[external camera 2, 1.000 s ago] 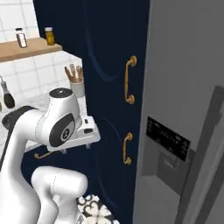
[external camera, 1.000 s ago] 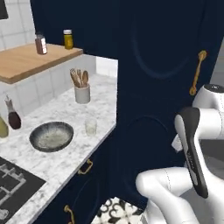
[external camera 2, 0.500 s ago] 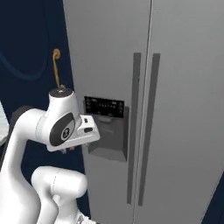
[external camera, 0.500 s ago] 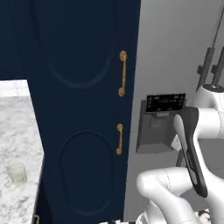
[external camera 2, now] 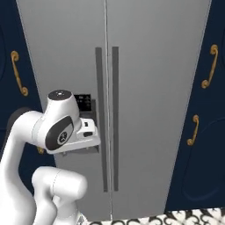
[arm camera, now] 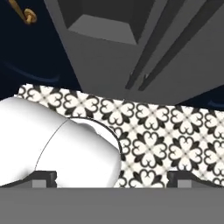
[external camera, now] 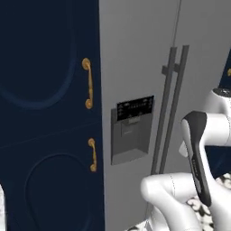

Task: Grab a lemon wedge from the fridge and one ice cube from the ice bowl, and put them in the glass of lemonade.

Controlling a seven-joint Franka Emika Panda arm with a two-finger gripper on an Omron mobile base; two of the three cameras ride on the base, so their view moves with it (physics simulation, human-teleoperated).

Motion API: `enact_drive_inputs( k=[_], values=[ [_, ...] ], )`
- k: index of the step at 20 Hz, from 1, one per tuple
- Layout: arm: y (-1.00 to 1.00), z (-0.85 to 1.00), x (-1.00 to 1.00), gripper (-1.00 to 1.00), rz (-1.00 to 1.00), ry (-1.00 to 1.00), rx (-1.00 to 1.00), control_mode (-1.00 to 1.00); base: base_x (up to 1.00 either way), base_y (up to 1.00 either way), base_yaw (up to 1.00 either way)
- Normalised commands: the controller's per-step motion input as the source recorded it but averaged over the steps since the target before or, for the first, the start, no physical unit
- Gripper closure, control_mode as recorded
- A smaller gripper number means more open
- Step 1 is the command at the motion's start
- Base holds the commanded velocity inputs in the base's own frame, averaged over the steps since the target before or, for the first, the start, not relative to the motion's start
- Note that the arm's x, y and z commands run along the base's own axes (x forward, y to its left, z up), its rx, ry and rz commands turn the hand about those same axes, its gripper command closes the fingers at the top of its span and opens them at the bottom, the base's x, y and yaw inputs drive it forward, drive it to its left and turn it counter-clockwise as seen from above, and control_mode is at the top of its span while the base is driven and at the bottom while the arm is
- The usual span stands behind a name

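The tall grey fridge (external camera: 135,54) (external camera 2: 149,66) stands straight ahead with both doors shut. Its two long dark handles (external camera: 173,103) (external camera 2: 105,110) run down the middle, and the black dispenser panel (external camera: 134,108) sits on the left door. My arm is folded in front of it. In the hand view my gripper (arm camera: 113,178) is open, fingertips (arm camera: 43,177) far apart with nothing between them, aimed down at the floor by the fridge's foot (arm camera: 109,57). The lemon wedge, the ice bowl and the glass of lemonade are out of view.
Navy cabinets with brass handles flank the fridge on the left (external camera: 45,113) and on the right (external camera 2: 206,110). Black-and-white patterned floor tiles (arm camera: 162,135) lie in front of the fridge.
The whole picture has swung from the marble counter with bowl and glass to the fridge front: the base has moved. The arm keeps its folded pose and the gripper stays open.
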Motion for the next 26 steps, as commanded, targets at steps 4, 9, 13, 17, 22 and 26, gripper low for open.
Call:
enact_drive_inputs(
  k=[4, 9, 13, 17, 22, 26],
  values=[
    [0.0, 0.0, 0.0, -1.0, 0.0, 0.0, 0.0, 1.0, 0.31, -0.39, 0.29],
    [0.0, 0.0, 0.0, -1.0, 0.0, 0.0, 0.0, 1.0, 0.53, -0.68, 0.39],
    [0.0, 0.0, 0.0, -1.0, 0.0, 0.0, 0.0, 1.0, 0.33, -0.82, 0.24],
    [0.0, 0.0, 0.0, -1.0, 0.0, 0.0, 0.0, 1.0, -0.01, -0.05, -0.05],
    [0.0, 0.0, 0.0, -1.0, 0.0, 0.0, 0.0, 1.0, -0.74, 0.31, -0.08],
    [0.0, 0.0, 0.0, -1.0, 0.0, 0.0, 0.0, 1.0, -0.59, 0.49, -0.01]
  ],
)
